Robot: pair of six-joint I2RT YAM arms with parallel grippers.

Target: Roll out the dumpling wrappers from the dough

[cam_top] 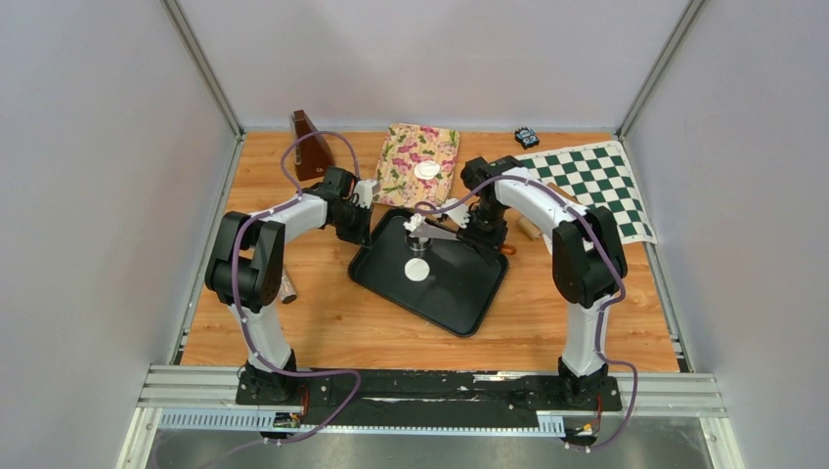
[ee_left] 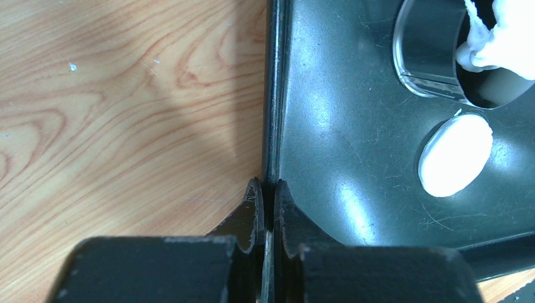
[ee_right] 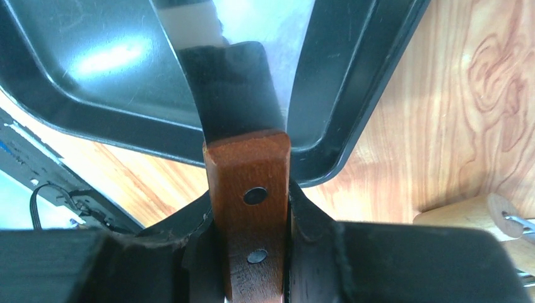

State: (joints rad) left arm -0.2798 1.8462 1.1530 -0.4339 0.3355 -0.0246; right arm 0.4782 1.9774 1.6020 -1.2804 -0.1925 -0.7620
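Observation:
A round white dumpling wrapper (cam_top: pixel 417 270) lies flat on the black tray (cam_top: pixel 459 298); it also shows in the left wrist view (ee_left: pixel 455 156). Another wrapper (cam_top: pixel 426 170) lies on the floral cloth (cam_top: pixel 406 156). Behind the tray's wrapper stands the metal ring cutter (cam_top: pixel 418 245), with an irregular white dough lump (cam_top: pixel 415 223) over it. My left gripper (cam_top: pixel 367 230) is shut on the tray's left rim (ee_left: pixel 272 126). My right gripper (cam_top: pixel 479 234) is shut on the wooden handle (ee_right: pixel 249 189) of a scraper whose blade (ee_right: pixel 233 88) reaches over the tray toward the dough.
A wooden rolling pin (cam_top: pixel 528 230) lies right of the tray, next to my right gripper. A green chessboard mat (cam_top: pixel 596 186) is at the back right, a small black device (cam_top: pixel 527 137) behind it. A brown wedge-shaped object (cam_top: pixel 311 145) stands back left. A small cylinder (cam_top: pixel 288 288) lies by the left arm.

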